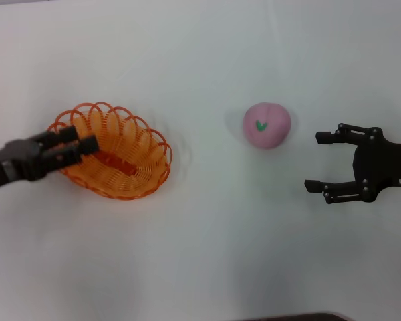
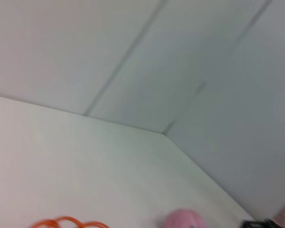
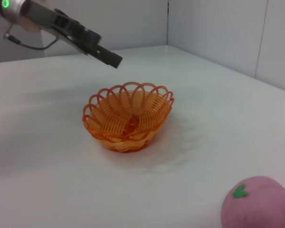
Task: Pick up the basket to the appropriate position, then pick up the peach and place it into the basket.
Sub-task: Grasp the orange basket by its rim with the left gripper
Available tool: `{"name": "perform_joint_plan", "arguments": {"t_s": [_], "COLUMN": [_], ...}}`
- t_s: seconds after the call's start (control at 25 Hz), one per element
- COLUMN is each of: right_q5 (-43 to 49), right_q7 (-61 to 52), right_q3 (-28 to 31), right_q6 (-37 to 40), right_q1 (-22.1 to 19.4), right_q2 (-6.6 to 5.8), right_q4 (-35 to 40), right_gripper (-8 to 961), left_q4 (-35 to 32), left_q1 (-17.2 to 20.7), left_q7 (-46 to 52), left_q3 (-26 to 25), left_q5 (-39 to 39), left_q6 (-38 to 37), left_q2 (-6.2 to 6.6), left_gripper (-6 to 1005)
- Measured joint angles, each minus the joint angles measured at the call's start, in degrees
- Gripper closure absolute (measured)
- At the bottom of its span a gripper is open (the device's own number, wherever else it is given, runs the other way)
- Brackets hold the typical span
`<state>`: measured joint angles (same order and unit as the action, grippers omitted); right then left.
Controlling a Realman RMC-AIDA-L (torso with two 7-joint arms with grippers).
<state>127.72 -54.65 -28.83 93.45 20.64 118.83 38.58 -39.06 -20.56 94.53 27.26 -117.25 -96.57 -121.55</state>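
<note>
Hovering above the basket (image 1: 113, 152), left end effector (image 1: 80, 148); peach (image 1: 266, 125) apart.

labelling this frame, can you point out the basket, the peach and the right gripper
basket (image 1: 144, 175), head view, on its near orange rim
peach (image 1: 267, 125), head view, on the middle of its pink top beside the green leaf mark
right gripper (image 1: 321, 162), head view, midway between its open fingers

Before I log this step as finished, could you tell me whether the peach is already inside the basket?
No, the peach sits on the table apart from the basket.
</note>
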Motion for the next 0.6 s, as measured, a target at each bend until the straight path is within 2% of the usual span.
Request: {"name": "perform_joint_plan", "arguments": {"t_s": [0.2,0.24,0.48,0.6], "right_q5": [0.0,0.0,0.0,0.0], "right_q7": [-0.1,-0.1,-0.1,-0.1], "right_q3": [0.0,0.0,0.0,0.0], "right_q6": [0.1,0.1,0.1,0.1], "right_q1": [0.3,0.4,0.6,0.7], "right_q2": [0.06,0.04,-0.07,-0.09], "right_q4": [0.0,0.1,0.1,0.1], "right_gripper": [12,12,11,11], "left_q4": [-3.7,-7.5,-17.3,-22.7], "left_q1": [-0.5,-0.7,-0.8,-0.9], "left_q7": [5.4,8.3,14.0,18.8], "left_q3": [0.7,2.0,6.4,10.8], "left_q5": [-1.7,-3.5,-7.4,-10.4], "left_q6": [4.3,6.6,9.9,11.8], "left_q2": [0.29,-0.12,-1.82,-2.29], "left_gripper": [157,157,158,158]}}
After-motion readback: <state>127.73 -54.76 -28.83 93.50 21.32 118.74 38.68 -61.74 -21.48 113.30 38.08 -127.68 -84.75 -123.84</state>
